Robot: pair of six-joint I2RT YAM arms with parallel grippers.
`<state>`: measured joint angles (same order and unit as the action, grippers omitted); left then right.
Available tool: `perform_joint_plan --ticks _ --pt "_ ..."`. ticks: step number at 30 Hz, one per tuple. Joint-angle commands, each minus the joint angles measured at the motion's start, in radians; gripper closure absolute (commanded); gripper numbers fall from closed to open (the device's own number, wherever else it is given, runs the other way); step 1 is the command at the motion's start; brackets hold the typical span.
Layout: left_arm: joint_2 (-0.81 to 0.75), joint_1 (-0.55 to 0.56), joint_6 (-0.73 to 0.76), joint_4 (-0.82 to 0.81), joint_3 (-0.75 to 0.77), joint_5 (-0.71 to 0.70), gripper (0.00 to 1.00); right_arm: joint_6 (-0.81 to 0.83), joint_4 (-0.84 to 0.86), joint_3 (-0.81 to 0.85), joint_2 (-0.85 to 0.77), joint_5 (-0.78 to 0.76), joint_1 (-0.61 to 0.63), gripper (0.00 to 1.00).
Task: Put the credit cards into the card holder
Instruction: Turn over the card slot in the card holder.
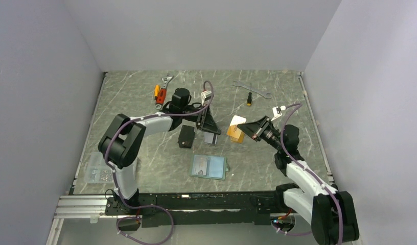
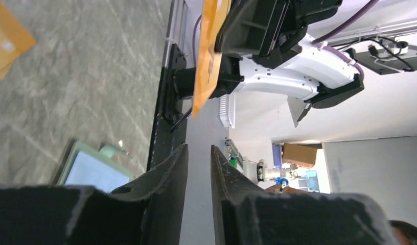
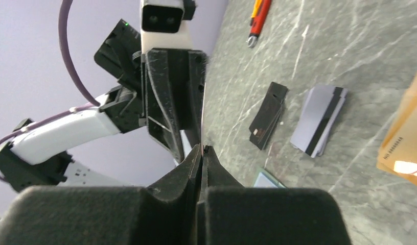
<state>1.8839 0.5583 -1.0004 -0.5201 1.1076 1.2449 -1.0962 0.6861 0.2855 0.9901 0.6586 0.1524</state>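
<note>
My right end effector [image 3: 201,152] is pinched shut on one orange card [image 2: 206,56]. From my right wrist I see that card only as a thin edge rising out between the fingers. My left end effector [image 2: 199,150] has its jaws a little apart with nothing between them. It faces the card and, as far as I can tell, does not touch it.

I judge the card to be very light, stiff enough to keep its shape but able to bow, and slick on both faces. A flat pinch near one end suits it, because that leaves the far edge free to lead into a slot. Too little overlap and I think it could swivel in the pads. The holder [image 1: 209,167] looks soft. I expect it to slide or cave in when a card pushes at it, so my free left end effector may have to steady it.

The holder lies open and flat on the counter [image 1: 145,102], pale inside up. It is nearer my bases than either end effector and roughly between them, with the held card up off the counter and well apart from it. The other cards lie flat on the counter. A black stack [image 3: 268,115] and a small silver-grey stack [image 3: 319,120] sit near each other by my left end effector. An orange stack [image 3: 406,138] sits just beside my right one. With so little edge showing, I think those flat ones will be hard to lift.
</note>
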Motion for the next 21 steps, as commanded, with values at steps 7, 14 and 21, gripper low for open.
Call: perform_joint_plan --ticks 7,14,21 --pt "-0.137 -0.066 0.856 0.920 0.022 -0.138 0.60 0.169 -0.416 0.030 -0.151 -0.060 0.033 1.00" --pt "-0.158 -0.048 1.155 1.101 -0.021 -0.462 0.58 0.263 -0.705 0.075 -0.142 -0.327 0.354 1.00" --pt "-0.197 0.063 1.217 1.092 -0.078 -0.688 0.59 0.281 -0.796 0.059 -0.114 -0.438 0.467 1.00"
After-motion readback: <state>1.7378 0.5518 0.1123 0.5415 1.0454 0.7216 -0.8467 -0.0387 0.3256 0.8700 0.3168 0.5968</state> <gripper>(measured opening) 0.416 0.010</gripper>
